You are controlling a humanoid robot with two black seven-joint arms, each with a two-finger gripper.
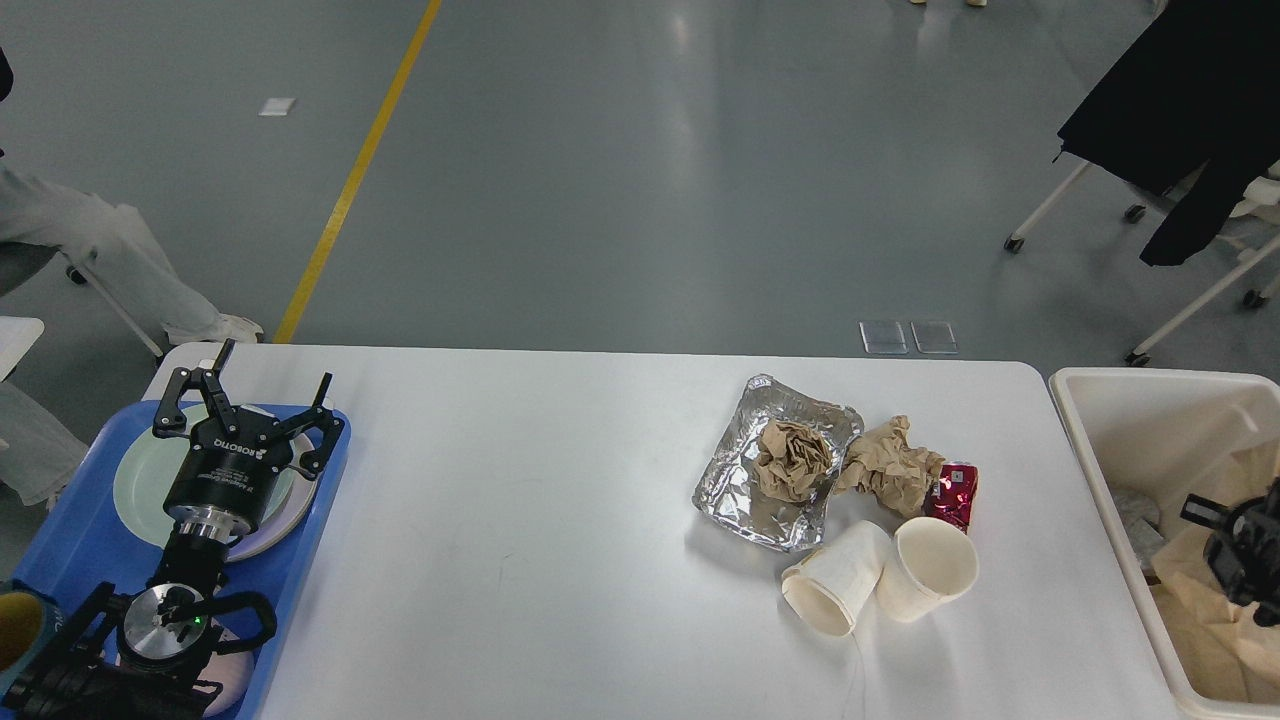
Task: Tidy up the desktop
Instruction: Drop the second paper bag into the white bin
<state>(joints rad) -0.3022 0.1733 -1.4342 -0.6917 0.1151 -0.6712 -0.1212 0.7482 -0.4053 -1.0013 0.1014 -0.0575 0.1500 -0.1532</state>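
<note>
The white desktop (520,520) holds a crumpled foil tray (745,490) with a ball of brown paper (793,458) in it. Beside it lie a second brown paper ball (890,465), a red packet (955,495) and two white paper cups, one on its side (835,578), one tilted against it (930,570). My left gripper (250,400) is open and empty above a pale green plate (140,480) on the blue tray (70,540). My right gripper (1235,545) is a dark shape at the right edge over the cream bin (1150,375); its fingers cannot be told apart.
The bin holds brown paper (1215,620) and a bit of foil. A dark cup with a yellow inside (15,625) stands at the tray's near left corner. A seated person's legs (90,250) and a chair with a black coat (1180,110) are beyond the table.
</note>
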